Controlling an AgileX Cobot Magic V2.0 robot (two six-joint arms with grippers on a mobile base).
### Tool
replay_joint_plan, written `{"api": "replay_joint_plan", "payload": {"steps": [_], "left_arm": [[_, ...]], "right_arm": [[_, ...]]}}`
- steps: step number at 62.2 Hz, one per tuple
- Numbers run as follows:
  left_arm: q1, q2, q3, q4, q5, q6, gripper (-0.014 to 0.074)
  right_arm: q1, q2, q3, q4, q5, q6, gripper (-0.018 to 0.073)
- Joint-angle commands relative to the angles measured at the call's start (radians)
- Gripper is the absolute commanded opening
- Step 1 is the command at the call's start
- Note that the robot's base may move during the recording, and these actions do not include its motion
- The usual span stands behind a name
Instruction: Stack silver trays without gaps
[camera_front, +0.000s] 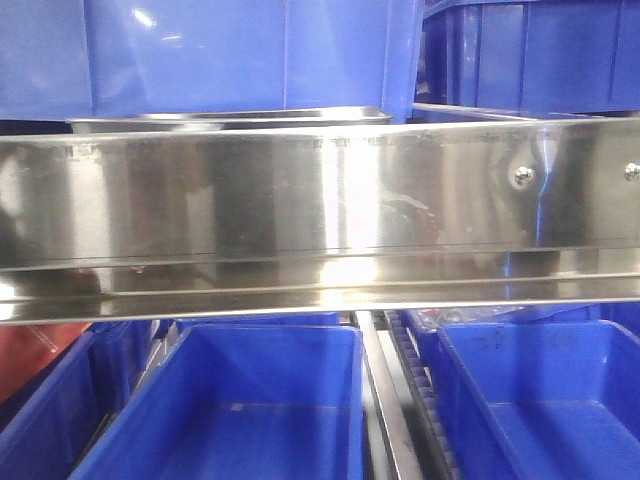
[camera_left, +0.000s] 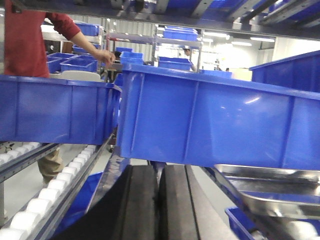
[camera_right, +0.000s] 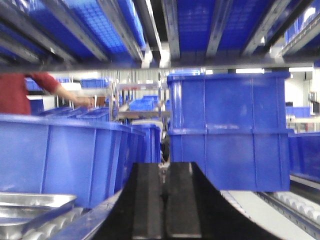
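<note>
My left end effector (camera_left: 159, 200) and right end effector (camera_right: 164, 200) are both pinched together, empty. The trays (camera_left: 270, 192) sit in front of a blue bin (camera_left: 210, 120). The top one looks tilted, hard to tell, so it could nest crooked or clip the bin.

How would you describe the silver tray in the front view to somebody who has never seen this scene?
Find the long steel rail with screw heads crossing the whole picture. Just above its left half, in front of a blue bin, the silver tray shows only its flat rim. Unlike the bins it is shiny metal; unlike the rail it has a rounded corner.
</note>
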Motion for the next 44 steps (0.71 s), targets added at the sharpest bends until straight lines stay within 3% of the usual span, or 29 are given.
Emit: {"api": "replay_joint_plan", "payload": {"steps": [1,9,14,26,36,44], "left_arm": [[0.001,-0.002,-0.054,-0.008,0.077,-0.004,-0.0006],[0.001,-0.002,-0.104,-0.008,0.103,-0.004,-0.0006],[0.001,-0.002,-0.118,-0.008,0.107,-0.004,-0.0006],[0.001,-0.002,-0.12,-0.012,0.118,-0.004,-0.0006],[0.001,-0.002,-0.122,-0.126,0.123,-0.004,-0.0006],[0.001,-0.002,-0.143,-0.19,0.148,-0.004,-0.0006]], "right_arm": [[-0.002,-0.003,-0.045,-0.003,0.048,0.006,-0.0073],[-0.002,-0.003,-0.147,0.004,0.21,0.036,-0.0073],[-0.002,-0.003,-0.19,0.059,0.287,0.064,-0.0073],[-0.002,-0.003,-0.213,0.118,0.348,0.064,-0.0073],[-0.002,-0.003,-0.214,0.3,0.351,0.066,-0.0073],[-0.002,-0.003,-0.251,0.316,0.519,0.066,-0.0073]]}}
